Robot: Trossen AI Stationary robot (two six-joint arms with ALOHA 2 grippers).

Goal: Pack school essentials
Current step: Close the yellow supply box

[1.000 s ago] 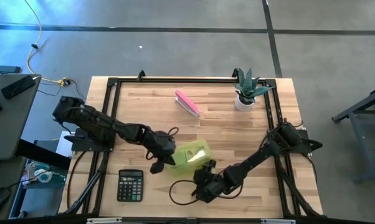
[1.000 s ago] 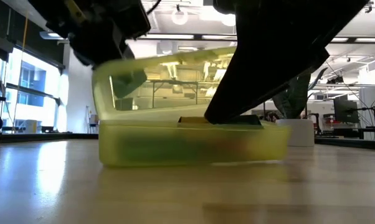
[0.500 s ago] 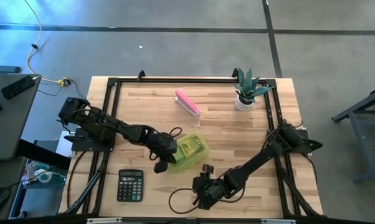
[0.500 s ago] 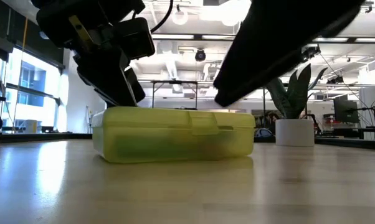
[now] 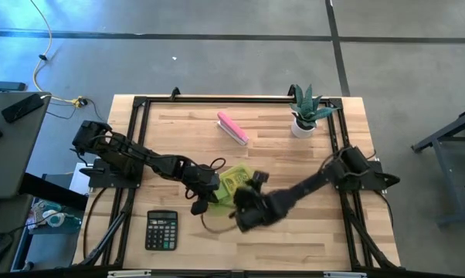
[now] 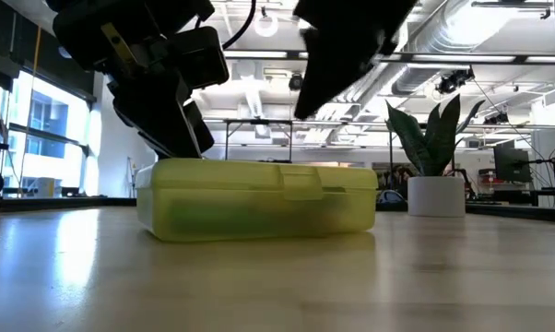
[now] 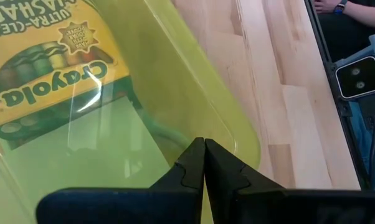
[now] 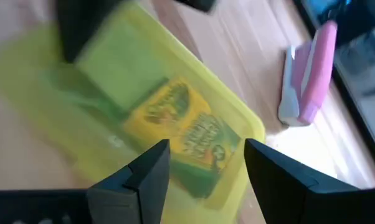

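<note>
A yellow-green see-through case point(image 5: 234, 185) lies on the table with its lid down. Through the lid I see the crayon box point(image 8: 182, 132) point(image 7: 47, 74), a light-green square pad and another green item. My left gripper point(image 5: 203, 198) point(image 7: 204, 157) is shut, with its tips on the lid at the case's left end point(image 6: 181, 159). My right gripper point(image 8: 206, 163) hangs open above the case's near side point(image 5: 245, 202), touching nothing; in the low view it shows only as a dark mass point(image 6: 347, 41) above the case. My left gripper rests its shut fingertips point(image 7: 197, 163) on top of the case's lid point(image 7: 225, 134), near the rounded corner at the case's left end. It comes slanting down from the table's left. The case lies flat on the table, lid closed.
A black calculator point(image 5: 161, 230) lies near the front left. A pink oblong block point(image 5: 232, 128) point(image 8: 315, 74) lies toward the far edge, and a potted plant point(image 5: 303, 116) stands at the far right.
The case's lid, raised at its left end a second ago, has come down shut, and my left gripper has sunk with it. My right gripper, low at the case's near side, has risen and swung toward the far edge over the case, staying open.
</note>
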